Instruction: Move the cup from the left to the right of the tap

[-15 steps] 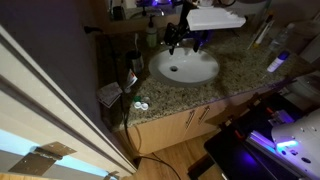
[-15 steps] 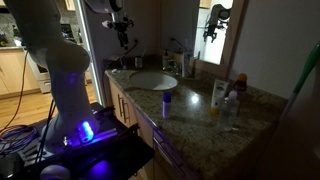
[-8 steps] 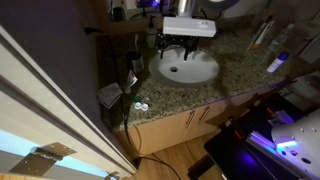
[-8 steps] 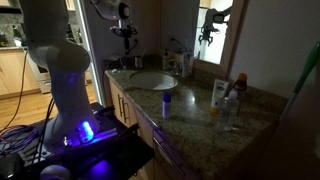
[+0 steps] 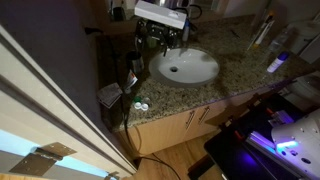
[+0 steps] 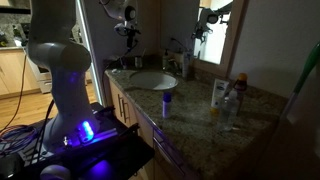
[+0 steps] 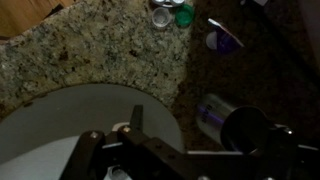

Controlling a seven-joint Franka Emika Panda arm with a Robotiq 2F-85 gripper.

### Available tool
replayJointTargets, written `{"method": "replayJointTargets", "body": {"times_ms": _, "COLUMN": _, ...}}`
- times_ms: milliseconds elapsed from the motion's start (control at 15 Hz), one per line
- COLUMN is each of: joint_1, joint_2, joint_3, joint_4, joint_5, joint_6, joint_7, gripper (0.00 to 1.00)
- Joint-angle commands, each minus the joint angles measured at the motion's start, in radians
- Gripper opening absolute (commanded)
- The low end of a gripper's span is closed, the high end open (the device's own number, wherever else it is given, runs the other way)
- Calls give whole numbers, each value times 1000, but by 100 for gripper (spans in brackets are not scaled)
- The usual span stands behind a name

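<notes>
Space above basin (image 5: 190,68) was open. Tap (image 6: 172,56) and soap bottle (image 6: 186,64) crowded back rim. Bottles (image 6: 220,95) blocked counter (image 5: 235,50) end; granite nearer basin lay bare. Small caps (image 5: 140,104) sat at front corner.

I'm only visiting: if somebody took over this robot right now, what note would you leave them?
Gripper: above the basin's rim, holding nothing I can see; fully open.
Cup: not surely found; a purplish cup-like thing stands on the counter by the basin in the wrist view.
Tap: dimly seen at the basin's back rim, beside the soap bottle.
Done: nothing visible.
Left: find the cup, grasp it, set it right of the tap.
</notes>
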Motion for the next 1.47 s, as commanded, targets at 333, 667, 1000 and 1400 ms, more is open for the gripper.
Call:
{"method": "replayJointTargets", "body": {"times_ms": 333, "joint_1": 96, "joint_2": 144, "joint_3": -78, "joint_4": 95, "joint_5": -31, "joint_6": 128, "joint_7": 119, "gripper": 100}}
{"method": "replayJointTargets", "body": {"times_ms": 667, "joint_1": 136, "joint_2": 263, "joint_3": -138, "joint_4": 192, "joint_5": -77, "joint_6": 170, "joint_7": 218, "gripper": 100}}
{"method": "replayJointTargets", "body": {"times_ms": 1000, "joint_1": 152, "joint_2": 346, "joint_3": -157, "joint_4": 270, "joint_5": -68, "joint_6": 160, "joint_7": 229, "gripper": 100}}
{"method": "replayJointTargets", "body": {"times_ms": 1400, "joint_1": 156, "joint_2": 343, "joint_3": -160, "joint_4": 262, "joint_5": -61, "joint_6": 152, "joint_7": 218, "gripper": 74}}
